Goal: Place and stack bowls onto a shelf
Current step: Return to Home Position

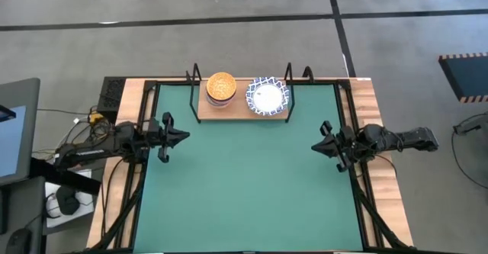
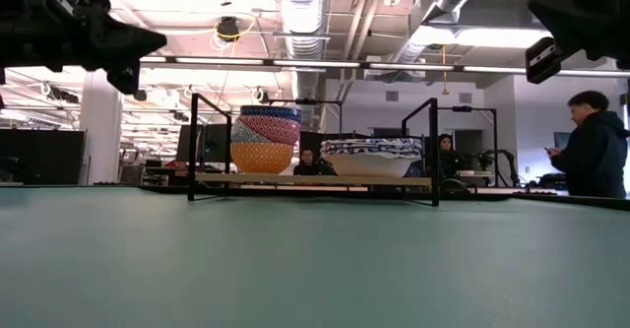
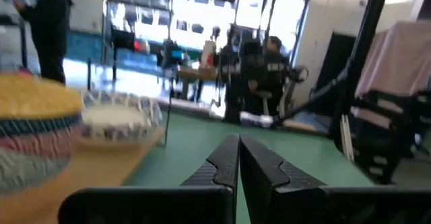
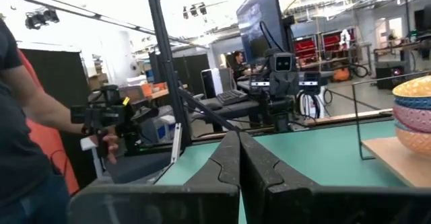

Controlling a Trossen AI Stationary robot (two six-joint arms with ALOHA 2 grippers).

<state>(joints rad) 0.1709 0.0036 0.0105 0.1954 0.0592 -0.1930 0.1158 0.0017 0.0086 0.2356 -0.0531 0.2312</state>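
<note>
Green mat [image 1: 244,178] on wooden table [image 1: 364,101], standing person [image 2: 594,151] beyond, screen [image 1: 14,132] at left edge

The high camera looks straight down on the whole table [image 1: 364,101]. The low camera sits at table height and faces the far shelf [image 2: 315,179], which both views show.

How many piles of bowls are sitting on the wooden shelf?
2. One pile of small colourful bowls sits on the left part of the light-wood shelf; one pile of wide white, blue-rimmed bowls sits on its right. Bowls nested inside may be hidden.
</note>
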